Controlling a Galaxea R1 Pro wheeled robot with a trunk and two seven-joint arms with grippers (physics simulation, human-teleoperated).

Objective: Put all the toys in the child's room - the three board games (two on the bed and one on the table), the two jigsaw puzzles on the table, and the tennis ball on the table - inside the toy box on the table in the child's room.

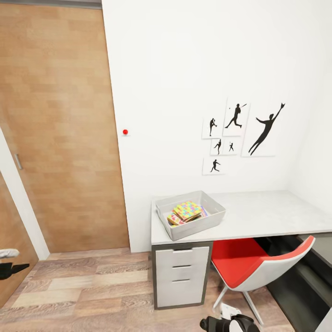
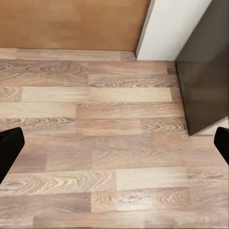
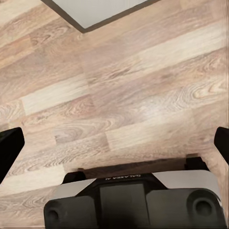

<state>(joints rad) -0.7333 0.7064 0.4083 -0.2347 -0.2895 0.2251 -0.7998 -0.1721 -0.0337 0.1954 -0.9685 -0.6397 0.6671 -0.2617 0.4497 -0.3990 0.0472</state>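
The grey toy box [image 1: 193,226] stands on the left end of the light grey table [image 1: 263,214]. Inside it, a jigsaw puzzle [image 1: 187,210] of yellow, pink, blue and green pieces lies on top of other flat colourful items that I cannot tell apart. The board games, the tennis ball and the bed are out of view. My left gripper [image 2: 114,148] hangs open over the wood floor, with nothing between its fingers. Low over the floor, beside my own base [image 3: 133,200], my right gripper [image 3: 114,143] is also open and empty.
A red and white chair [image 1: 258,267] is tucked under the table, right of the grey drawers [image 1: 180,276]. A wooden door [image 1: 60,129] fills the left wall, with a red button [image 1: 125,132] beside it. Baseball silhouette pictures [image 1: 265,129] hang above the table.
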